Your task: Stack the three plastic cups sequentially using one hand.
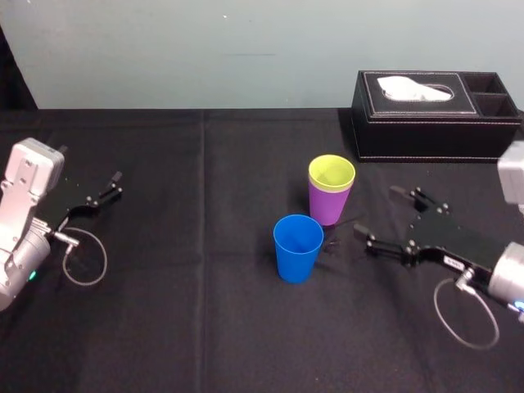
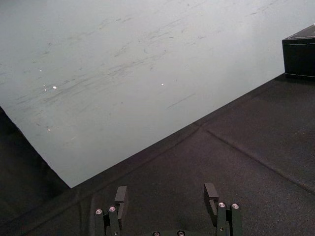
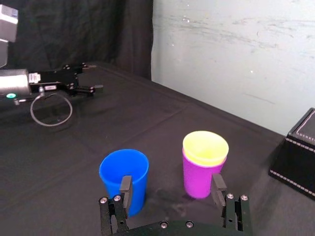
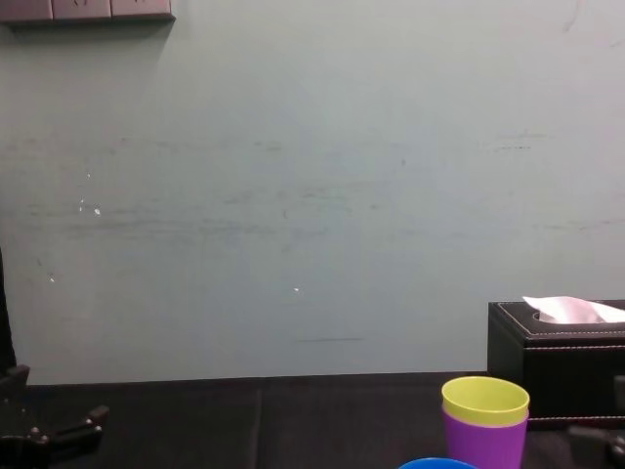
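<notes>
The yellow-green cup [image 1: 332, 172] sits nested inside the purple cup [image 1: 328, 209], upright near the table's middle. The blue cup [image 1: 297, 247] stands upright by itself just in front and to the left of them. My right gripper [image 1: 378, 213] hovers open to the right of the cups, holding nothing. In the right wrist view its fingers [image 3: 126, 188] frame the blue cup [image 3: 124, 169] and the purple cup [image 3: 199, 179] with the yellow-green cup [image 3: 205, 147] in it, both a short way ahead. My left gripper [image 1: 105, 195] rests open at the far left, away from the cups.
A black stitched tissue box [image 1: 434, 115] with a white tissue stands at the back right, behind the cups. A black cloth [image 1: 205, 327] covers the table. A pale wall [image 4: 293, 195] runs along the far edge. Cable loops hang by both wrists.
</notes>
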Available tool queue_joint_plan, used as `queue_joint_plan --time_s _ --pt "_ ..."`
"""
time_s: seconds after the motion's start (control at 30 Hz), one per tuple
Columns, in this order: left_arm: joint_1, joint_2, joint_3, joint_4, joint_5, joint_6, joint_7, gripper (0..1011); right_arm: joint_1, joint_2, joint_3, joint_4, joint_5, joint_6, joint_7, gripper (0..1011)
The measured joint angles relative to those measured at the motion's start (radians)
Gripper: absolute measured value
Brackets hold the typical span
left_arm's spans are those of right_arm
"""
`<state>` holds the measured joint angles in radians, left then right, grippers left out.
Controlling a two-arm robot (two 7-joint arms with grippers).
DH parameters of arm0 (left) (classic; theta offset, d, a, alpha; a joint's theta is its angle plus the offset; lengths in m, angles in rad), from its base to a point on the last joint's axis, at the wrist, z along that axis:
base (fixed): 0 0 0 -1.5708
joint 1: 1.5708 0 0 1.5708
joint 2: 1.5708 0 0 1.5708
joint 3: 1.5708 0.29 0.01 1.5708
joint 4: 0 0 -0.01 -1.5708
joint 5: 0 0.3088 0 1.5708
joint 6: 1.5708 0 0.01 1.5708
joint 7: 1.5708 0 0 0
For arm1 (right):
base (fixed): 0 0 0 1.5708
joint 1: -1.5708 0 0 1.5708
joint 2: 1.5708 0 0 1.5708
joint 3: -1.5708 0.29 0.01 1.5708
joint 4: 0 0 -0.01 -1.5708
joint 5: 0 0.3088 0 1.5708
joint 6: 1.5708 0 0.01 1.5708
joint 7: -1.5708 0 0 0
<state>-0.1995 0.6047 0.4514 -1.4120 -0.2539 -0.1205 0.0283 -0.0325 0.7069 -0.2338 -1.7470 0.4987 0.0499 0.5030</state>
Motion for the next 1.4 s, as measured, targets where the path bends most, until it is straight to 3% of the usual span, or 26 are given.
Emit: queue_joint_plan --time_s 0.63,1.4 --pt "0.0 0.0 0.0 0.0 0.0 0.0 0.0 1011 -0.09 0.012 0.027 0.008 0.023 -0.102 0.036 1003" --pt "0.0 0.0 0.0 0.0 0.0 0.0 0.0 1011 -0.096 0.003 0.006 0.029 -0.032 -0.107 0.033 1003"
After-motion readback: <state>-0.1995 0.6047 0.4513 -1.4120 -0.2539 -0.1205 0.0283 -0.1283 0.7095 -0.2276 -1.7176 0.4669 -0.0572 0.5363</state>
